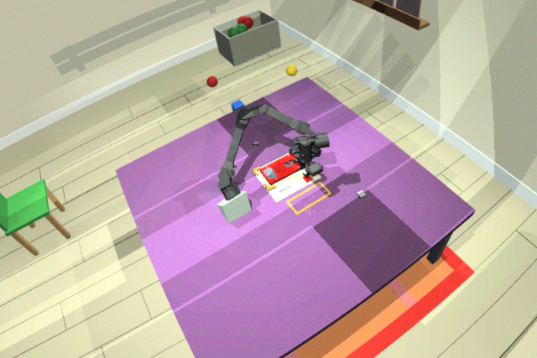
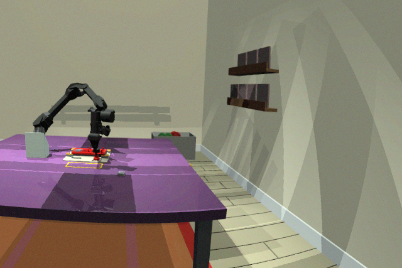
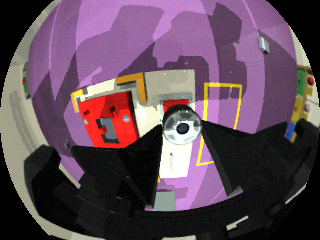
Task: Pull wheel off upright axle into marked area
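The pincer (image 3: 182,135) stands vertically over the red fixture (image 1: 282,168), its fingers clamped on the wheel (image 3: 182,130). In the wrist view the wheel shows as a pale grey disc with a dark hub, framed on both sides by the dark fingers, which are part-way closed and stopped by the wheel's width. That hold across the rim suits a straight upward pull, since the axle is upright and any sideways drag would likely bind the wheel on it.

Whether the wheel has cleared the axle cannot be told: the axle itself is hidden beneath the wheel and the pincer in every view. In the exterior view the pincer tip (image 2: 95,150) sits low, close to the fixture, so the judgement is that the wheel is at or just above its seat and the lift is barely begun, if at all.

The fixture rests on a white base sheet (image 1: 284,189) with orange corner brackets (image 1: 257,170), which appear to locate it on the purple worktop (image 1: 242,258). The marked area (image 1: 309,198), a yellow-outlined rectangle, lies just beside the sheet on the right in the wrist view, so the carry should be short. A small grey block (image 1: 361,193) sits apart from the outline and should not obstruct the set-down.

Remaining, by judgement: vertical lift, short traverse, lowering inside the outline, release with the fingers drawn off
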Motion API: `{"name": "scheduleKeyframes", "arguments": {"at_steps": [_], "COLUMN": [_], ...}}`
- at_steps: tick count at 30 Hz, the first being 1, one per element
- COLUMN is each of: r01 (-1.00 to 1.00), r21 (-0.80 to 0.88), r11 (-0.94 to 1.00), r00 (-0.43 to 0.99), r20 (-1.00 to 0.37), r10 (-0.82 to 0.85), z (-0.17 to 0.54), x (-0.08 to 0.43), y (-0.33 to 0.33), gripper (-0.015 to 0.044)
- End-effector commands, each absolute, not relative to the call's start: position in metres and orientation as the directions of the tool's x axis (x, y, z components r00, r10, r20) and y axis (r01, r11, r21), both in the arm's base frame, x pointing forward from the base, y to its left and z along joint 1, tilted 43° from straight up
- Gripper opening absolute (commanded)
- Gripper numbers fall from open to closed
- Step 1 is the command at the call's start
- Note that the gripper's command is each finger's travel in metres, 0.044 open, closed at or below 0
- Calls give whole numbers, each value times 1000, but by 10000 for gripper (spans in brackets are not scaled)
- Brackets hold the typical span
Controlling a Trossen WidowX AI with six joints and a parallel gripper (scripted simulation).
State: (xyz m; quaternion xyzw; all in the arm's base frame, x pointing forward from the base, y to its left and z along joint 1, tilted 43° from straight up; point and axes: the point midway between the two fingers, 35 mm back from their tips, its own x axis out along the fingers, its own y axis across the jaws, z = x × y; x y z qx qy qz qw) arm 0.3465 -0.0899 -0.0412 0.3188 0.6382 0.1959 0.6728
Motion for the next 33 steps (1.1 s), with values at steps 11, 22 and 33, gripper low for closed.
{"name": "scheduleKeyframes", "arguments": {"at_steps": [11, 22, 33], "r01": [144, 144, 145], "r21": [676, 676, 677], "r11": [722, 722, 722], "r00": [124, 125, 127], "r20": [-737, -737, -736], "r10": [665, 665, 665], "z": [-34, -31, -28], "x": [346, 345, 344], "y": [-99, -102, -104], "gripper": [0, 0, 0]}}
